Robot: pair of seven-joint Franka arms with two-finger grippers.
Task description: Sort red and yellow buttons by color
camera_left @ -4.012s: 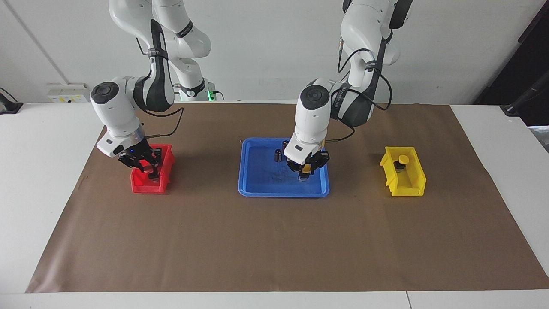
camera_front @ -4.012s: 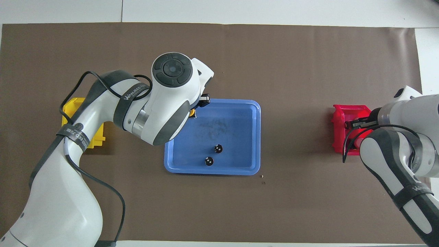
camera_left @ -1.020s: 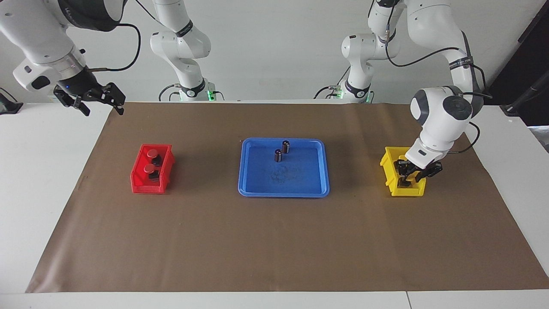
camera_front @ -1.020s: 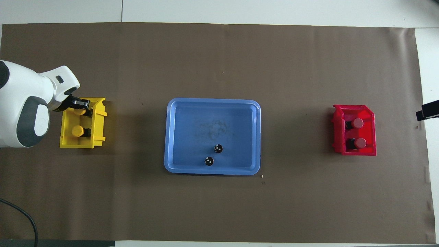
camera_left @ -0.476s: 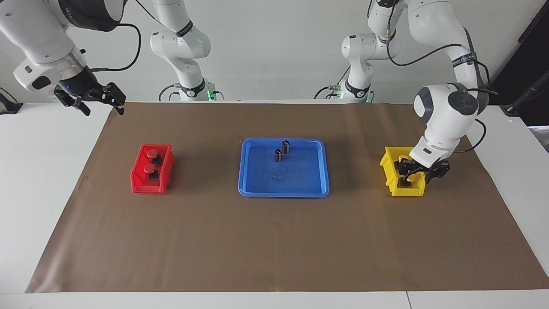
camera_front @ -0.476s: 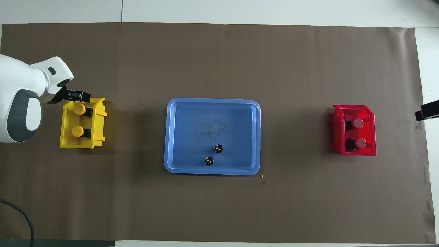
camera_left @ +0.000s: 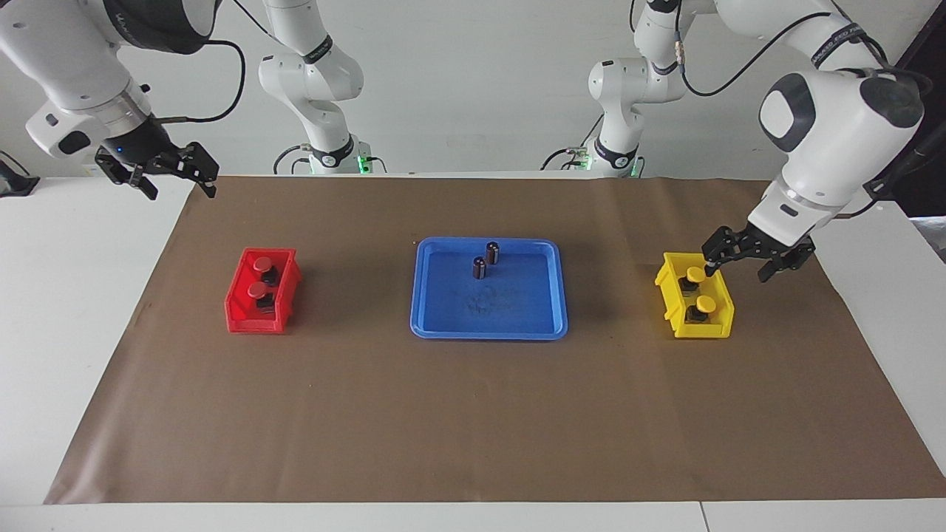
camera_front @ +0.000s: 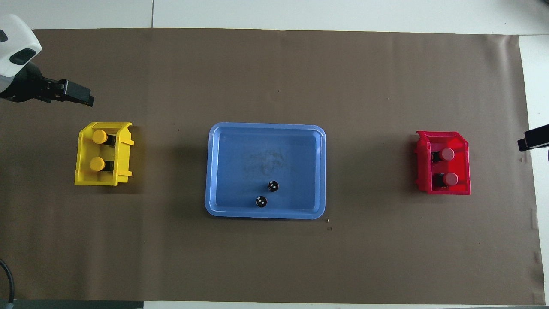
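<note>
Two red buttons (camera_left: pixel 258 277), two yellow buttons (camera_left: pixel 700 289)

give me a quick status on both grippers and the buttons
Left gripper open, empty, above yellow plastic bin; right gripper open, waiting. Two yellow domed buttons binned, two red domed buttons in red plastic bin. Nothing obstructing.

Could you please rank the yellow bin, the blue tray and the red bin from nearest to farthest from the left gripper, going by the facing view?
From the left gripper:
1. Yellow bin, just below it, at the left arm's end.
2. Blue tray, mid-table.
3. Red bin, at the right arm's end.
</note>
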